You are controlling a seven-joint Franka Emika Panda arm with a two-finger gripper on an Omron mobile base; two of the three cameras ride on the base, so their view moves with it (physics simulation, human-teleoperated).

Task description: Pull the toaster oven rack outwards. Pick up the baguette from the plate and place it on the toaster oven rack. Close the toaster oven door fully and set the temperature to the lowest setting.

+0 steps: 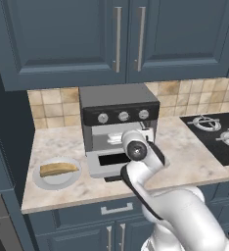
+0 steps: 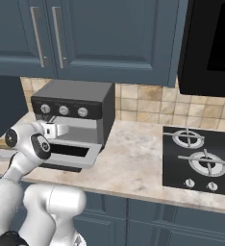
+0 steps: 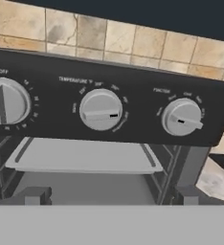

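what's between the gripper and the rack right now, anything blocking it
Nothing visible. The toaster oven door is folded down, so the cavity is open, and the rack lies straight ahead of the open gripper in the hand view. The baguette sits on the plate, off to the side.

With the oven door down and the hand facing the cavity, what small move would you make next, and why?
Probably ease the open gripper forward and slightly down to the front edge of the rack. The toaster oven door lies open, the rack sits inside the toaster oven, and the baguette is on the plate, so pulling the rack out looks like the first step.
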